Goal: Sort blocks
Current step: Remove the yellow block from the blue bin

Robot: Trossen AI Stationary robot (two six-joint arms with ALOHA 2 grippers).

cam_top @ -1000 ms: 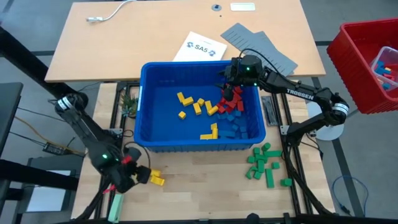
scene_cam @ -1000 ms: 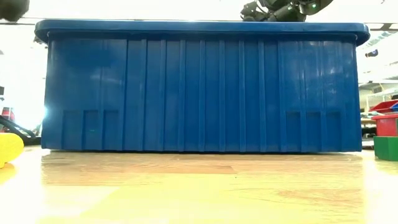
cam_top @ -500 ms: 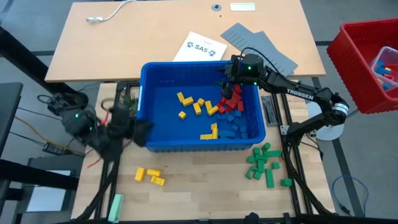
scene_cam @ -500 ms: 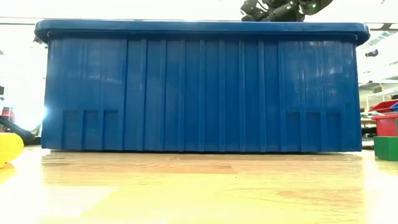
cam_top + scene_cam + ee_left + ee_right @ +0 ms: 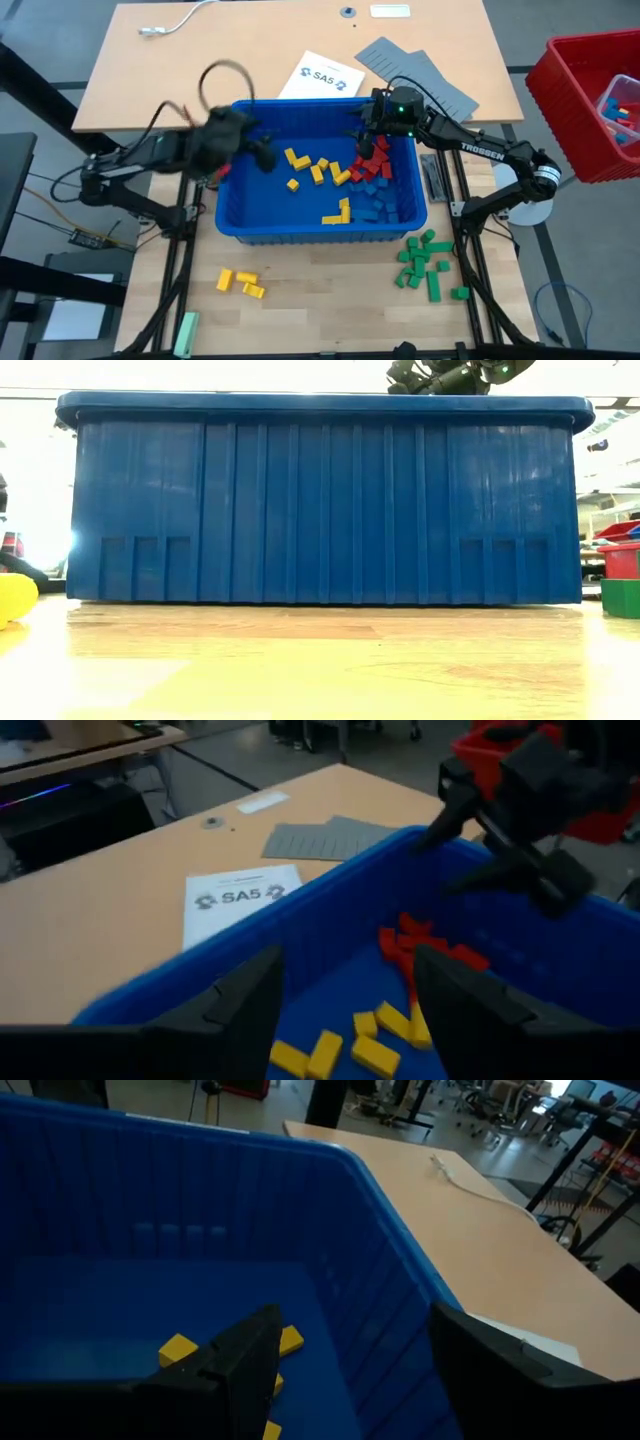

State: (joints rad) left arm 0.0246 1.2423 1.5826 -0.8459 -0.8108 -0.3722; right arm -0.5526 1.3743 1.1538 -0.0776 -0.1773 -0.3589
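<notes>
We see the left claw [image 5: 262,152] released and empty, hanging over the upper left part of the blue bin [image 5: 232,225], a little left of the yellow blocks [image 5: 318,170] scattered across the bin's middle. In its wrist view its two dark fingers [image 5: 245,1010] stand apart with nothing between them, above yellow blocks [image 5: 348,1045] and a red heap [image 5: 420,948]. The right claw [image 5: 368,140] hangs at the bin's upper right, just above the red blocks [image 5: 373,162]; its fingers [image 5: 250,1355] are also apart and bare. Below the red ones in the high view lie blue blocks [image 5: 382,200], hard to tell from the bin floor. Outside the bin, three yellow blocks [image 5: 241,283] sit on the worktop [image 5: 320,300] at the lower left, and a cluster of green blocks [image 5: 425,262] at the lower right. A pale green bar [image 5: 186,331] lies near the bottom left edge. Above the bin we find a white sheet [image 5: 320,76] and grey ridged panels [image 5: 415,75]. A red crate [image 5: 580,100] stands at the far right. From the low view the bin's wall [image 5: 320,500] fills the frame, with a green block [image 5: 622,598] at the right edge.
</notes>
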